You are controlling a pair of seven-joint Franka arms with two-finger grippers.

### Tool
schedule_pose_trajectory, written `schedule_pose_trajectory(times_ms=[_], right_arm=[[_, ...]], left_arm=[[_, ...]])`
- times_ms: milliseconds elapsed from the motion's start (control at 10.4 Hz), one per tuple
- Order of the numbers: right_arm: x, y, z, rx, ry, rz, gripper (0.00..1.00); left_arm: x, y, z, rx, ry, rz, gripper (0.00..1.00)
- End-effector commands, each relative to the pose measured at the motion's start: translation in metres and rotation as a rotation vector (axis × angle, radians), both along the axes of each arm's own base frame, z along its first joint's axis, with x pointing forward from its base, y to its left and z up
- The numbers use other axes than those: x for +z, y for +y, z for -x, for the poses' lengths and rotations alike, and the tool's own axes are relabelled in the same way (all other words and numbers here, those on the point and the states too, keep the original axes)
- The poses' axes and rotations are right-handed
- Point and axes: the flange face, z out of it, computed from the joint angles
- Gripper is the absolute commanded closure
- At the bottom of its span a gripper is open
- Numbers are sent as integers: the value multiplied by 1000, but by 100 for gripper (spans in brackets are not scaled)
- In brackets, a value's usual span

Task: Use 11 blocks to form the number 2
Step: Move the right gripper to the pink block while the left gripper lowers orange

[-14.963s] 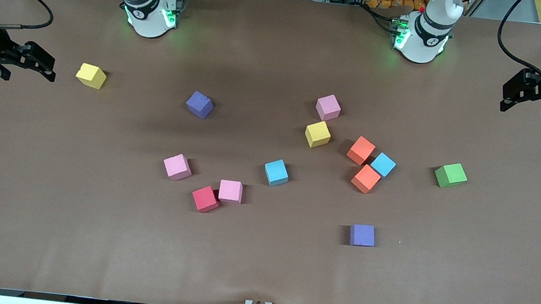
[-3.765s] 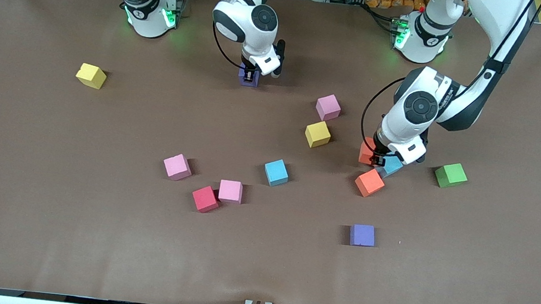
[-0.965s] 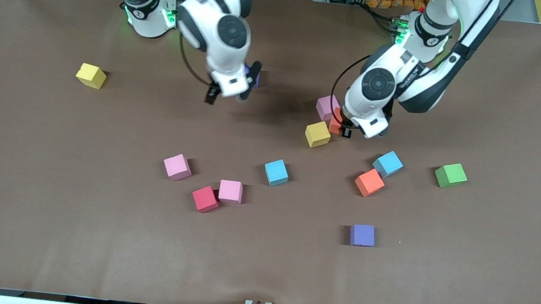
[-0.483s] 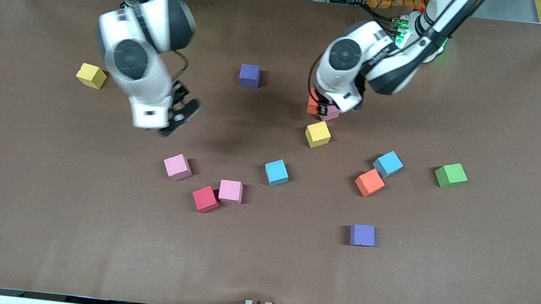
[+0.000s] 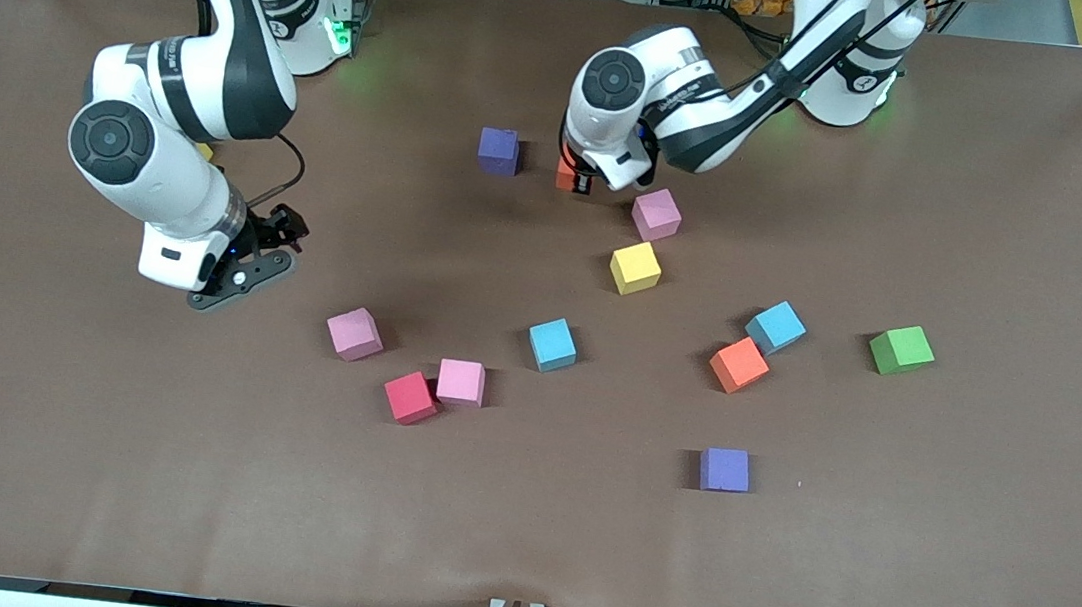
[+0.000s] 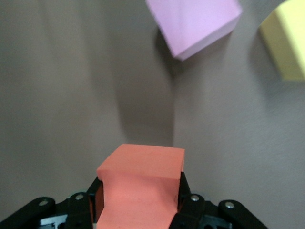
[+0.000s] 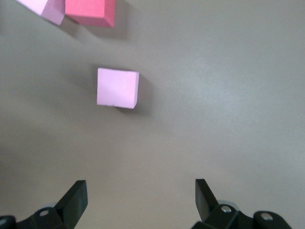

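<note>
Matte foam-like orange cube (image 6: 142, 186), matte pink cube (image 7: 117, 88), smooth matte brown table covering (image 5: 928, 545), glossy white plastic arm shells (image 5: 162, 173), black gripper fingers (image 7: 74, 200)

The left gripper (image 6: 141, 200) clamps an orange block (image 6: 140, 188) above the brown table (image 6: 62, 95). Near the orange block lies a pink block (image 6: 193, 24); beside that, seemingly a yellow block (image 6: 288, 45), partly cropped.
</note>
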Motion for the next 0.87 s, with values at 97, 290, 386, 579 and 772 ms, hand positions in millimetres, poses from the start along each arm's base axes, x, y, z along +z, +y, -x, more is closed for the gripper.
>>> schedule_pose_trajectory(times_ms=[97,290,386,579,772], right_arm=[[-6,7,-20,-107,-97,10,0],[-31,25,-26,-238,-129,10,0],[-53,44,-23,-295,-124,22,0],[-76,55,-29,-320,-157,7,0],[-81,56,-31,-337,-167,-16,0]], left_arm=[[-32,-32,8,38,-17,-37,100],[-41,-40,18,64,-29,-42,100],[-42,-42,20,77,-28,-42,100],[-42,-48,32,96,-28,-51,100],[-41,-52,37,114,-33,-46,100]])
